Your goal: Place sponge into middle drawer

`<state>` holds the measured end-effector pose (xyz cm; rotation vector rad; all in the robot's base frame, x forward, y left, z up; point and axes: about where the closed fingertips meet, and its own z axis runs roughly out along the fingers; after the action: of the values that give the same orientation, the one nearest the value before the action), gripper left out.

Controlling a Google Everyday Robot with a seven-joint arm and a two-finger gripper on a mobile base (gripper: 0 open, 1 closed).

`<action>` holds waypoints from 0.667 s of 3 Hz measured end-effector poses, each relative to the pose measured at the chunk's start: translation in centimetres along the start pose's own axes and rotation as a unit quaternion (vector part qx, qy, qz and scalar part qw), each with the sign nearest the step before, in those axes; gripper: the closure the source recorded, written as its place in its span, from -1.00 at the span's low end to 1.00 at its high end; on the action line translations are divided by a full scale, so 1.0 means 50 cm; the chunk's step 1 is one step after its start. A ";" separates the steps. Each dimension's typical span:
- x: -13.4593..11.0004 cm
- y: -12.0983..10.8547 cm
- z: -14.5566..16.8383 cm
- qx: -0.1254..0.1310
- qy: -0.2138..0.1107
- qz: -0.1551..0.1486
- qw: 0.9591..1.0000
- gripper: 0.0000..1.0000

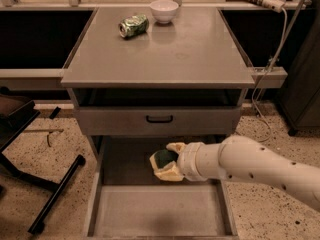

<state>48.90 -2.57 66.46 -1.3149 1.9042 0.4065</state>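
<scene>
Nearest the cam, the middle drawer (150, 213) stood pulled out, low walls either side of its grey floor; black chair legs (52, 191) lay on the speckled floor to the left. The white arm (260, 166) reached in from the right over the drawer's right wall; the jaws sat at its end, over the rear part of the drawer, just below the cabinet front. They were clenched on the sponge (164, 158), dark green face showing btwn the pale fingers (167, 173); couldn't tell if the sponge touched the drawer floor. Just behind was a shut drawer front (205, 121) w/ a black handle (159, 119). Above it was the grey worktop (165, 59); toward its far edge lay a crushed green can (133, 26), w/ a white bowl (164, 10) near it on the right.
</scene>
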 end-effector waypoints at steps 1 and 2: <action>0.079 0.039 0.087 0.009 0.011 0.033 0.999 1.00; 0.135 0.054 0.176 0.022 0.013 0.065 0.998 1.00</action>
<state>48.97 -0.20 55.31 -1.1767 2.0168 0.4116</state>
